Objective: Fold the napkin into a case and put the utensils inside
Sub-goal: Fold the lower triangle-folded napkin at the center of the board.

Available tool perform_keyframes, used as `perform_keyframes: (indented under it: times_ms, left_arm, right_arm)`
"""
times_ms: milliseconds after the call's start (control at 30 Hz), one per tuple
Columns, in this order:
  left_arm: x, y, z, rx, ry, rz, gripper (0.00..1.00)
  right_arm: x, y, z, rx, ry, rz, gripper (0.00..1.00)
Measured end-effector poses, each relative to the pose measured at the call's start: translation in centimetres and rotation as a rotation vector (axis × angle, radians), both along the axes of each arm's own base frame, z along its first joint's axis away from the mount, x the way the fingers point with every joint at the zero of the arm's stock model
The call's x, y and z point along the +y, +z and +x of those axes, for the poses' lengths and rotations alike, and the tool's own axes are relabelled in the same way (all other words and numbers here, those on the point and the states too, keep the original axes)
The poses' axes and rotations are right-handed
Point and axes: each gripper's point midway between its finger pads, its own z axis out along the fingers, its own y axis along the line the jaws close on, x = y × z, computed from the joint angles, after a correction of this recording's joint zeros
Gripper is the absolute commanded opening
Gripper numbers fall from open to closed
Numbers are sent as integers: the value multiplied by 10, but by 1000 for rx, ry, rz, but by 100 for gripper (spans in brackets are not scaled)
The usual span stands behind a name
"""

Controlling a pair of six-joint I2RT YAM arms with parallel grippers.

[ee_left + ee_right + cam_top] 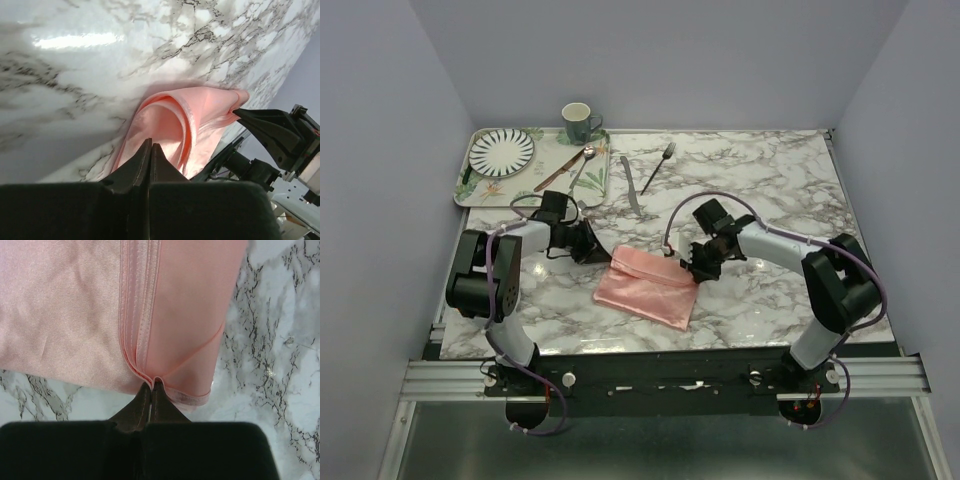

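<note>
Step in hand: folding. The napkin point(648, 287) is a doubled-over rectangle, not yet a narrow case; judged mid-fold.
Napkin position: on the marble table point(770, 190), near centre, lying at a slant between the 2 grippers.
Left gripper point(592, 245): at the napkin's left end. In the wrist view its fingers point(142, 160) are pressed together on the cloth edge, and the cloth bulges up in a loop beyond them.
Right gripper point(692, 264): at the napkin's right end. Its fingers point(144, 399) are pinched on the stacked hems, with several layers meeting at the tips.
Utensils: the fork point(658, 167) and knife point(631, 188) lie on the table beyond the napkin, near each other but not touching, well apart from both grippers.
Other: the spoon point(582, 165) lies on the tray point(466, 188) at far left; not wanted.
Next move (judgement): carry both held ends across together to narrow the fold, keeping the layers aligned, and let go only once the cloth lies flat.
Risk (judgement): the cloth looks smooth, so layers may slip from either pinch, or the loop may spring open on release.
</note>
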Motion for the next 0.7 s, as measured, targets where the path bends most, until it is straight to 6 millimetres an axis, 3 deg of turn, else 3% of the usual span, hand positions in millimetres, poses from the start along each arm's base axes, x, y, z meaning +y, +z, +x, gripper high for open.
perform_keyframes:
  times_ms: [133,233,533,700]
  left_arm:
    - [14,13,-4,-29,21,9,8]
    - [14,15,-12,-32,17,8,7]
    - [12,-16,-32,96,10,24,5]
    - [7,-19,-17,97,4,1,4]
  right_arm:
    - [5,0,5,15,-33,2,1]
    - [7,0,8,25,-53,3,1]
    - [13,-1,19,47,-104,-7,1]
    - [13,-2,28,35,-135,-30,1]
